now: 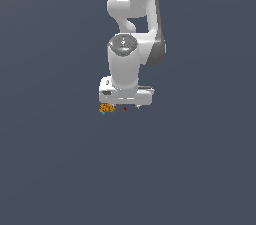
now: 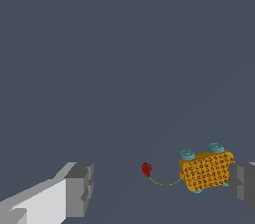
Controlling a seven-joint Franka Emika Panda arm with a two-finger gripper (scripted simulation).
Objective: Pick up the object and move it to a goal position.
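Seemingly the whole matter turns on a sideways offset: in the exterior view the white Panda arm hangs straight down over a plain dark grey floor, and its gripper sits low, close above that floor; the object, a small orange-yellow speckled lump, lies just beside the hand toward the exterior view's left, not under its centre; a tiny red dot shows below the hand, near the middle; the fingers themselves are too small to read from here. Next, the wrist view settles more; the gripper stands wide, one light grey finger well apart from the other finger, nothing held between them; the object lies inside the gap but crowded against the second finger, touching it or very nearly, I cannot tell which; its long axis runs roughly along the line from finger to finger, slightly tilted. It looks like a little blocky toy; an orange body dotted with dark spots, teal wheel-like knobs along one edge, and a thin yellowish cord curving to the red dot, which reads here as a small red bead. My judgement: the hand should shift toward the object's side before closing, so that it is centred.
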